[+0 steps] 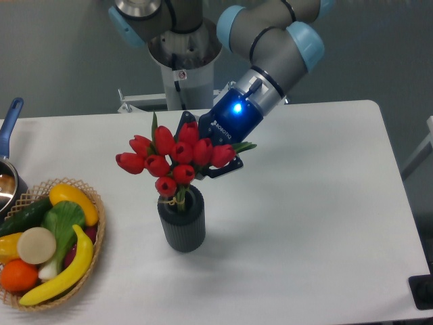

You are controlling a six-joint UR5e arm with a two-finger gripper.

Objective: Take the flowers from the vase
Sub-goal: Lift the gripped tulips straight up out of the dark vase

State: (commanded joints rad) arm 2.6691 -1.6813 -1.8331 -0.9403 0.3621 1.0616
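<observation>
Gripper [203, 159] reaching in from far right, fingers squeezing flowers [177, 156] from behind, mostly hiding behind red buds. Flowers sitting above vase [181, 220], stem ends still poking into its mouth. Bunch standing nearly upright, buds leaning up and left. Vase standing on table [311, 203], right of fruit basket [47, 244].

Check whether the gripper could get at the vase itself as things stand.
Probably not yet: the gripper looks shut on the flowers, whose stems still dip into the vase mouth. The vase's ribbed sides stand unobstructed.
</observation>
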